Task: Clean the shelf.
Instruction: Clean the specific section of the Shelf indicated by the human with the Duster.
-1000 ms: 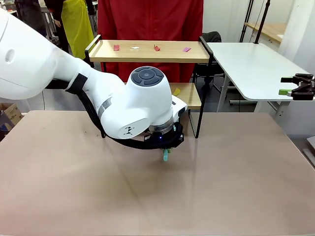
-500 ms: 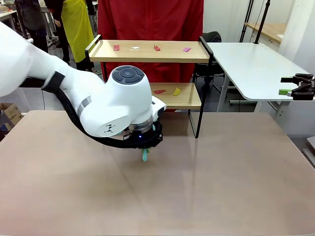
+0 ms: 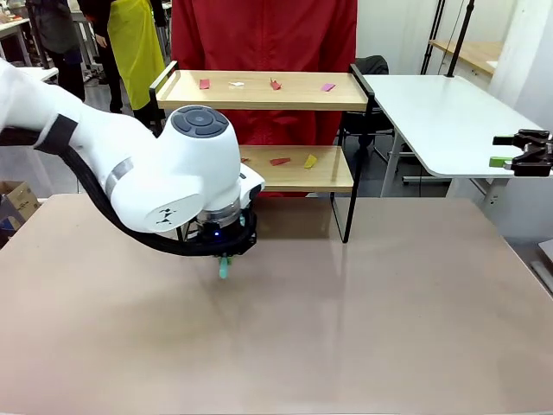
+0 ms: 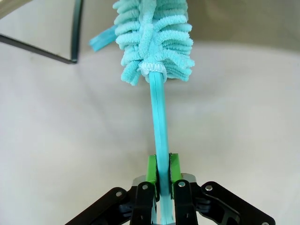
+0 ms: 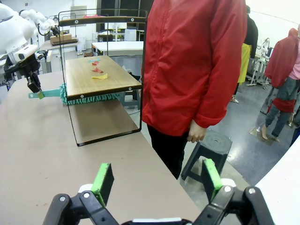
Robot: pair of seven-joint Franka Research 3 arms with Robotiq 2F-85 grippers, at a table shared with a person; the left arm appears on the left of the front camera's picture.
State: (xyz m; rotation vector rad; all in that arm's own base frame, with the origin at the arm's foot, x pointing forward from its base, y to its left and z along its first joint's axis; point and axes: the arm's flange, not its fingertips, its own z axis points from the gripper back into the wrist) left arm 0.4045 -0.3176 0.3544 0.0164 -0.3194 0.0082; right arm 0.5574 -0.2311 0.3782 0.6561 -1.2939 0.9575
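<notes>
The shelf stands just beyond left gripper (clamping duster).

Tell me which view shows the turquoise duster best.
The left wrist view: the duster is close, fluffy head and handle clear, clamped in the left end effector. The right wrist view shows it small, beside the shelf. In the front view, a turquoise bit peeks below the arm.

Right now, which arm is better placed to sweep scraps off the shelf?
Left: the left gripper has its jaws shut on the teal duster, close to the shelf. The right gripper is open, empty, farther off.
</notes>
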